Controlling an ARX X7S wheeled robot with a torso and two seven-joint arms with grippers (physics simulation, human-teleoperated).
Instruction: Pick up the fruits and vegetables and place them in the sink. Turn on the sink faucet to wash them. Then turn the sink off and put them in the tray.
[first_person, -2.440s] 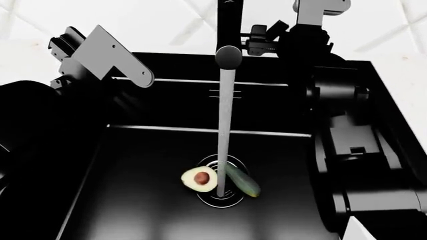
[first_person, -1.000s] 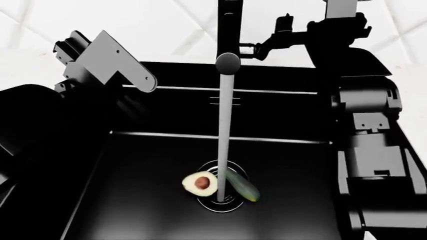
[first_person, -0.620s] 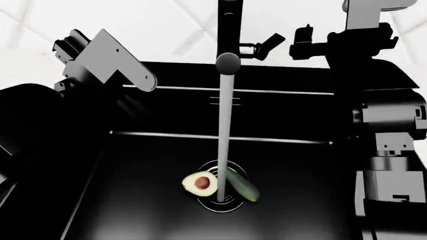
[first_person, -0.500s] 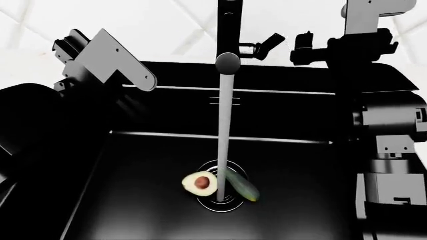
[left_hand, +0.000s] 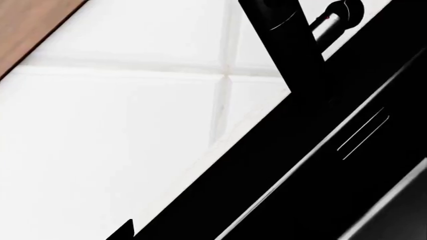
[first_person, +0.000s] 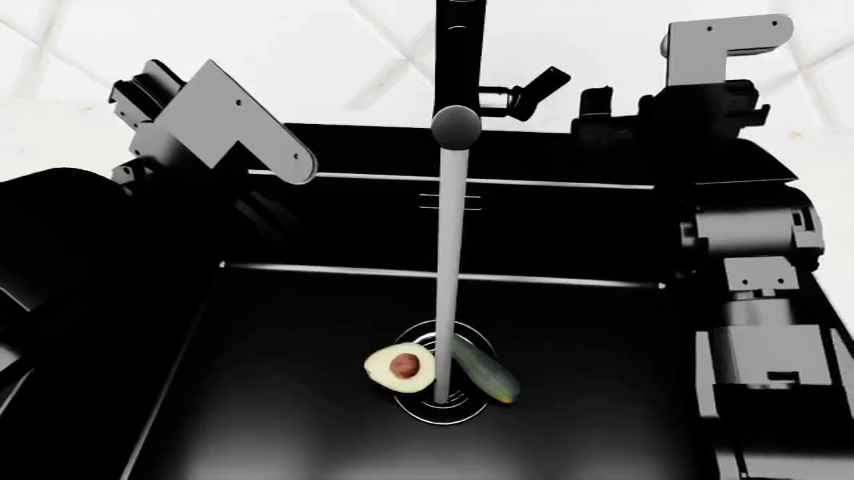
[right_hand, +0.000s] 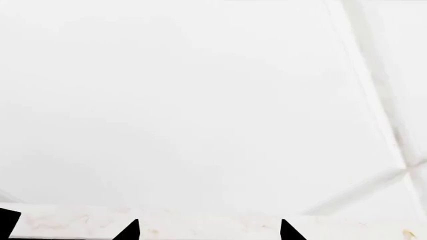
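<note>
White tiled wall (first_person: 267, 40) with pale grout lines, bright and evenly lit, behind a marbled counter edge (right_hand: 200, 225)

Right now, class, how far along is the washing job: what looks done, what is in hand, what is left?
Done: the halved avocado and zucchini lie at the drain in the sink. In hand: water pours from the faucet onto them; the right gripper sits beside the lever, apparently apart from it. Left: shut off the water, then move both to the tray, which is not in view.

Black jointed arms (first_person: 747, 300) carry flat grey plates (first_person: 234, 120) dotted with screws.
</note>
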